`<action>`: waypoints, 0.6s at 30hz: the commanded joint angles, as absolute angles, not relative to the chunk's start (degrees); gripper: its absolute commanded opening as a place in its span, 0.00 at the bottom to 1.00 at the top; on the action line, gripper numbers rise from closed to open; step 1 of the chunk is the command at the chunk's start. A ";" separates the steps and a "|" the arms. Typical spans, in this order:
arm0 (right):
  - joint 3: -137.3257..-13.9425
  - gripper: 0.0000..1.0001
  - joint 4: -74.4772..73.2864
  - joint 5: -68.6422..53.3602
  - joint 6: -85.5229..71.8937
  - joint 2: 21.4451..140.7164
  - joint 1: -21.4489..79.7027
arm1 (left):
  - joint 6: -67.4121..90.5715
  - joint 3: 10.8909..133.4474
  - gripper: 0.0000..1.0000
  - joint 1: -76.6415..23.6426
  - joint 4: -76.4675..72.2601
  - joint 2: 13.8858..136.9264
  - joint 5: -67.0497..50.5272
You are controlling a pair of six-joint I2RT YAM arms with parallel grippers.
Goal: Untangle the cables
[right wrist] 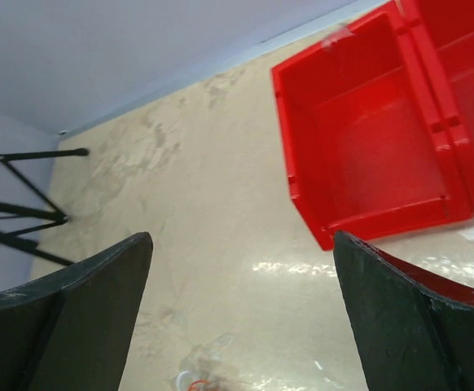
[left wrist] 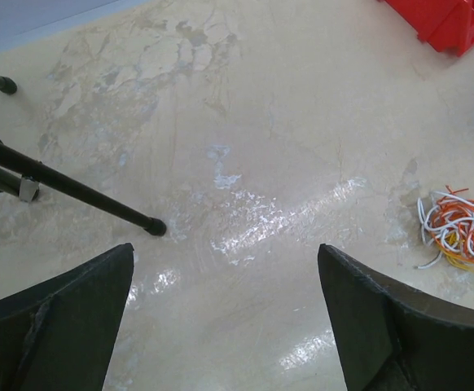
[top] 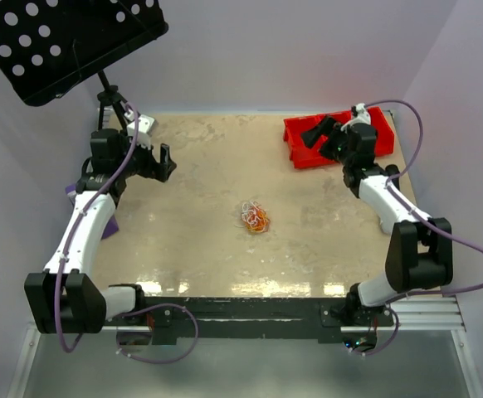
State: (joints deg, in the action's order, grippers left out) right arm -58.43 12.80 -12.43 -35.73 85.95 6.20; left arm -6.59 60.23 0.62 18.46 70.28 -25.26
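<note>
One small clump of thin orange, white and red cables (top: 255,217) lies near the middle of the beige stone-patterned table (top: 200,249). Nothing touches it, and its strands are too knotted to count. Two grippers hang well apart from it. The left gripper (top: 163,162) hovers toward the far left, its fingers spread wide and empty, near one black perforated stand (top: 67,41) on thin legs. The right gripper (top: 314,133), equally wide and empty, hovers by a row of red plastic bins (top: 295,153) at the far right.
</note>
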 commanded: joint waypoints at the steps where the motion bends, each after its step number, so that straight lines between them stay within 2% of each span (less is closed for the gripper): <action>1: -65.97 0.98 9.52 2.41 -28.76 85.59 13.69 | -6.15 58.27 1.00 0.62 15.03 70.05 -24.78; 5: -76.53 0.93 1.59 10.09 -26.28 94.37 17.66 | -9.57 58.44 1.00 0.53 15.81 73.29 -30.75; 9: -80.41 0.91 2.64 13.71 -24.88 99.13 20.12 | -13.09 60.90 1.00 0.53 19.68 78.04 -32.52; 18: -94.55 0.88 0.09 21.96 -20.66 112.22 25.74 | -16.08 60.47 1.00 0.53 19.77 79.28 -34.27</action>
State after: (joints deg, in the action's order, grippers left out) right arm -87.11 2.04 15.57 -23.92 109.03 22.81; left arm -13.58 58.48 0.60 19.81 79.61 -31.31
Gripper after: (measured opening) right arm 0.888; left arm 0.997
